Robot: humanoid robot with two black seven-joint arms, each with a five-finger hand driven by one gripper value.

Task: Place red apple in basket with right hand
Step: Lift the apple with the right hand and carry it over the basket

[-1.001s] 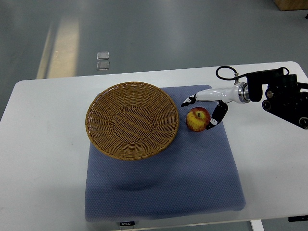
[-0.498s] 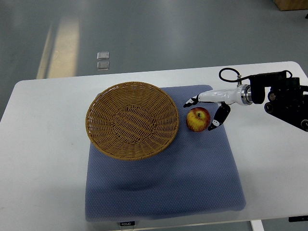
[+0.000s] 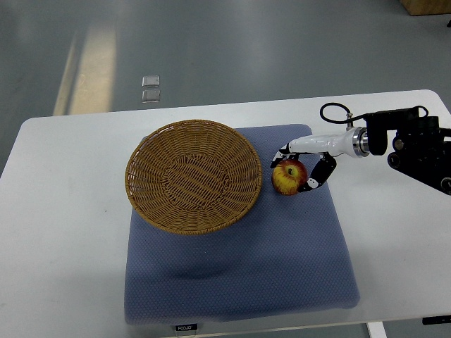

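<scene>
The red apple [image 3: 289,176] sits on the blue mat [image 3: 239,267], just to the right of the basket [image 3: 193,176] and very near its rim, though whether the two touch cannot be told. It is red with a yellow patch on its left side, and its stem end faces up. The right hand [image 3: 304,163] wraps around the apple from the right: the white fingers [image 3: 285,150] with black tips curl over the far side of the fruit, and the thumb [image 3: 316,176] presses in at its near right side, so the hand is closed around the apple, which rests on the mat. The white forearm runs from the hand to the right, into a black wrist and arm [image 3: 416,144] that enter from the right edge, with a black cable [image 3: 332,111] looping above the wrist. The basket is round, woven, brown and holds nothing; it lies on the far left part of the mat and overhangs it a little on the left. The mat lies on a white table [image 3: 63,232].
</scene>
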